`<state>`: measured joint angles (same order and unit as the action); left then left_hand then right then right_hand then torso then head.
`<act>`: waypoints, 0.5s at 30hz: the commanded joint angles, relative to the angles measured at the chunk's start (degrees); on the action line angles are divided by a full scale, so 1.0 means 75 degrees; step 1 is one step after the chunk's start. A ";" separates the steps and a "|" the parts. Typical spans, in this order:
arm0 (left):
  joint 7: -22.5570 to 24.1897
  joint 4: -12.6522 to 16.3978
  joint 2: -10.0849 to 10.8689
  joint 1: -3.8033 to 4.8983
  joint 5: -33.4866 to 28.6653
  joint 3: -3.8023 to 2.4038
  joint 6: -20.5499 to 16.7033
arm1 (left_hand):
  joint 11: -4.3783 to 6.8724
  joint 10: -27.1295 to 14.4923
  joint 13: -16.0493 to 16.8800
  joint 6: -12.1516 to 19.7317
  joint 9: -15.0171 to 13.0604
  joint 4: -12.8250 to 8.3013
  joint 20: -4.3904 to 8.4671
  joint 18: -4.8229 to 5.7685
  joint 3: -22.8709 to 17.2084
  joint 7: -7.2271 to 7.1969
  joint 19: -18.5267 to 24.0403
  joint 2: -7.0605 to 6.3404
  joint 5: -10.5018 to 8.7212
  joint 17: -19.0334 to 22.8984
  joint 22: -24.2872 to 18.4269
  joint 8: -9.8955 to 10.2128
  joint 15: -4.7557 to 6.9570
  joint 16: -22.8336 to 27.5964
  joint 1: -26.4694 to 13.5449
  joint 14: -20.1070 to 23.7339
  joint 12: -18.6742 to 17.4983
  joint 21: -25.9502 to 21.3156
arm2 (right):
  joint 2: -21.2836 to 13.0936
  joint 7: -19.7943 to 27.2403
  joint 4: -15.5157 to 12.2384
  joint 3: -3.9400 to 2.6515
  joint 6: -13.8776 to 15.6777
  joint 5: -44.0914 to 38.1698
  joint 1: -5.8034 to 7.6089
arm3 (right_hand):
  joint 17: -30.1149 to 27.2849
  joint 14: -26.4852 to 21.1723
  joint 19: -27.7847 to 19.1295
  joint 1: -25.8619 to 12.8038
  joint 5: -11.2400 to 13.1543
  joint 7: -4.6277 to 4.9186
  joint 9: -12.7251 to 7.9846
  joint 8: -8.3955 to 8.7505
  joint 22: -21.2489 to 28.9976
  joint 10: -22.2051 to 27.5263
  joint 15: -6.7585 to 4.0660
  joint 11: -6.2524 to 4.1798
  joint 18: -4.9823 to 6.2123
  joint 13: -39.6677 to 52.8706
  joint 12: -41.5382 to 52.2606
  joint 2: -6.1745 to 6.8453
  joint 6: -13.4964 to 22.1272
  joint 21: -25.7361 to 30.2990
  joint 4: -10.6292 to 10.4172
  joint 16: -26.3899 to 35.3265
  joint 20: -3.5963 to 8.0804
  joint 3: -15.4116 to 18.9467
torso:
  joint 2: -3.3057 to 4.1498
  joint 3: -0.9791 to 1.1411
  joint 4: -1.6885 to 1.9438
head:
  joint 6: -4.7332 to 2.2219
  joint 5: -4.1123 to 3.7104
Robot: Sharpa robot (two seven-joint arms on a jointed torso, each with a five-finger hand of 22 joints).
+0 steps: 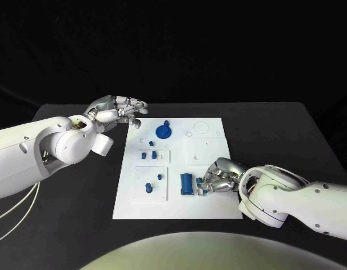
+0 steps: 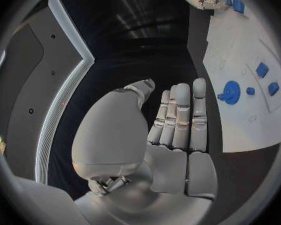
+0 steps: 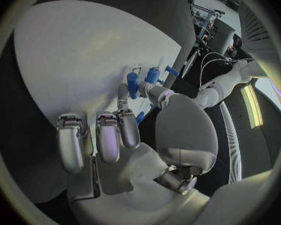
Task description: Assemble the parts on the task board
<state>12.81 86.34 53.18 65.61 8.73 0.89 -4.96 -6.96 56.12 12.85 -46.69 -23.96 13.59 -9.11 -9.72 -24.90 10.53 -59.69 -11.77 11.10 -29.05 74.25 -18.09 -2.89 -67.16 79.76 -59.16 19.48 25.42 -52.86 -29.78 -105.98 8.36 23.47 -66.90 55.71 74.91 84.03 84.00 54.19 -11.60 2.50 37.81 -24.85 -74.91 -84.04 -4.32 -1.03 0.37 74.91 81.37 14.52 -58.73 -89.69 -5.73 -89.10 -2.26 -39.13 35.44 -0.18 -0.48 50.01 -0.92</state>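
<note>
The white task board is lying in the middle of the black desk, with small blue parts sitting on it. The right hand is reaching in over the board's near right portion, its fingers curling down toward the board surface beside a blue cylindrical part lying on its side; a small blue piece is showing right at the fingertips, and in the right wrist view more blue pieces are standing just past the fingers, but whether the fingers are actually pinching one or only touching it I cannot tell. The left hand is hanging above the desk just off the board's far left corner, holding nothing; in the left wrist view its fingers are lying straight and close side by side, with the thumb apart from them. Near that corner, a round blue disc part with a small knob is sitting on the board. Further small blue parts are resting along the board's left side, and another pair is sitting in a square panel nearer the robot.
</note>
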 commanded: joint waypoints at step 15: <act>0.0024 0.0016 -0.0002 0.0004 0.0004 -0.0005 0.0122 | -0.0012 -0.0046 0.0012 0.0054 -0.0012 -0.0031 -0.0002 -0.0076 0.0033 -0.0017 -0.0057 0.0016 -0.0016 0.0008 0.0000 -0.0051 -0.0032 0.0046 -0.0065 0.0011 0.0040 -0.0053 | -0.0019 0.0093 -0.0064 0.0003 -0.0168 -0.0074 -0.0017 | 0.1780 0.0742 0.0799 -0.0326 0.0858 0.0002 -0.0041 0.0084 -0.2012 -0.0149 -0.0059 -0.0057 -0.0050 0.1128 0.0038 -0.0030 -0.0114 -0.0041 -0.0437 -0.0003 0.0076 0.0863 | -0.0004 -0.0001 0.0000 | -0.0001 0.0012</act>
<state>12.73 86.33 53.23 65.61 8.73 0.89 -4.92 -6.96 56.12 12.85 -46.69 -23.96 13.59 -9.11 -9.72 -24.90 10.53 -59.69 -11.77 11.10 -29.05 74.25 -18.09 -2.89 -67.16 79.76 -59.16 19.48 25.42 -53.02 -29.78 -106.21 8.37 23.30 -66.97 55.68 74.91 84.03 83.79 52.40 -5.31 2.53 37.56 -24.53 -74.91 -84.04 -4.32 -1.03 0.38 74.91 81.37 14.25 -59.10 -89.69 -8.94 -89.10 -2.05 -32.79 35.44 -0.16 -0.47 50.01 -0.86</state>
